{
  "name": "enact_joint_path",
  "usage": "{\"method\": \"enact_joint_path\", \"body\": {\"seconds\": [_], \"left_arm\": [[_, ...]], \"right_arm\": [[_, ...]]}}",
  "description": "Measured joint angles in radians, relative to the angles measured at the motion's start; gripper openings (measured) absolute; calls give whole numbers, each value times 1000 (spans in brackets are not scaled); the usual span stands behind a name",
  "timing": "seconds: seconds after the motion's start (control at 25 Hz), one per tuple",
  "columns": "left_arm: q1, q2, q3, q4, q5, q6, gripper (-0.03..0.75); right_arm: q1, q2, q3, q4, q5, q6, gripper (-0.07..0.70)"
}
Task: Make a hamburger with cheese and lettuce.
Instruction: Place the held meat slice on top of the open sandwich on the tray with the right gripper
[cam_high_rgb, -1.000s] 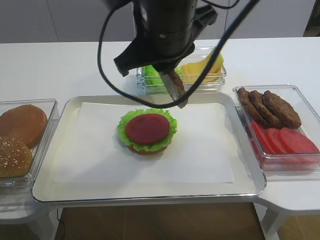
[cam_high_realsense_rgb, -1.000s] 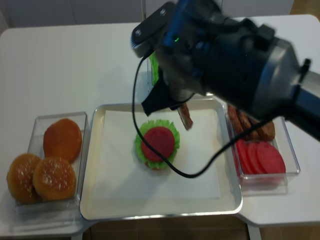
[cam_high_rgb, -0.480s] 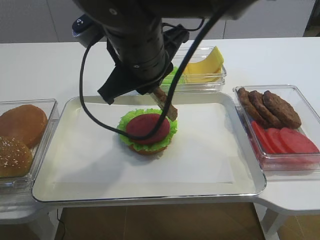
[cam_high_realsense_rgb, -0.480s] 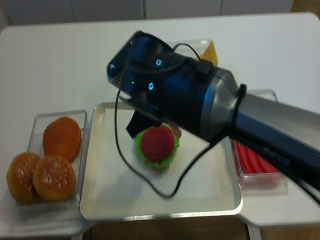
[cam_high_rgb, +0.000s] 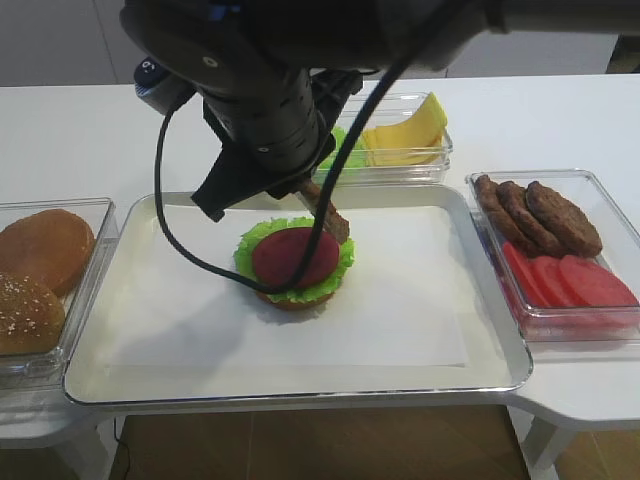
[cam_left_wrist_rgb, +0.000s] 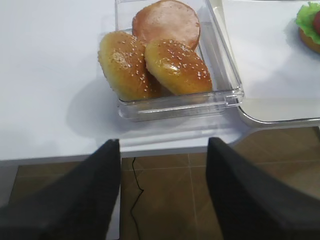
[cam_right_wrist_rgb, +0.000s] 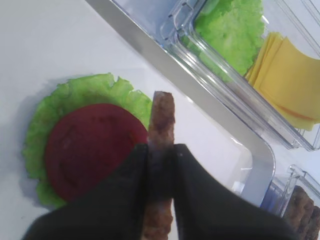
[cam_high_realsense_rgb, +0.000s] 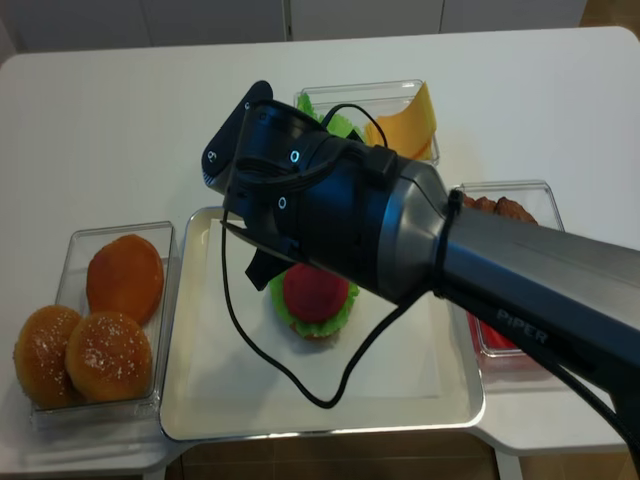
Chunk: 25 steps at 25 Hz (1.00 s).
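Observation:
The hamburger (cam_high_rgb: 295, 262) is a stack of tan bun base, frilly green lettuce and a red tomato slice on top, on white paper in the metal tray (cam_high_rgb: 300, 393). It also shows in the right wrist view (cam_right_wrist_rgb: 87, 150). My right gripper (cam_right_wrist_rgb: 161, 152) is shut on a brown patty (cam_right_wrist_rgb: 163, 117), held edge-on just above the stack's far right rim; the patty also shows in the high view (cam_high_rgb: 333, 218). The cheese (cam_high_rgb: 405, 130) lies as stacked pale-yellow slices in a clear box behind the tray. My left gripper (cam_left_wrist_rgb: 162, 142) is open and empty, off the table's front edge.
Loose lettuce (cam_right_wrist_rgb: 232, 30) shares the clear box with the cheese. A box of buns (cam_left_wrist_rgb: 170, 60) stands left of the tray. A box of patties (cam_high_rgb: 540, 215) and tomato slices (cam_high_rgb: 565, 280) stands on the right. The right arm (cam_high_realsense_rgb: 340, 210) hides the tray's back.
My right arm has moved left and down with the patty, from near the lettuce box to just over the stack's far right edge. The left gripper's earlier state is not shown.

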Motion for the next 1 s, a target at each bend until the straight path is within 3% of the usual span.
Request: {"method": "enact_joint_path", "body": {"seconds": [1.0], "left_arm": [[0,0,0,0,0,0,404]], "right_arm": [[0,35,-1,-3,-3,-12,127]]}}
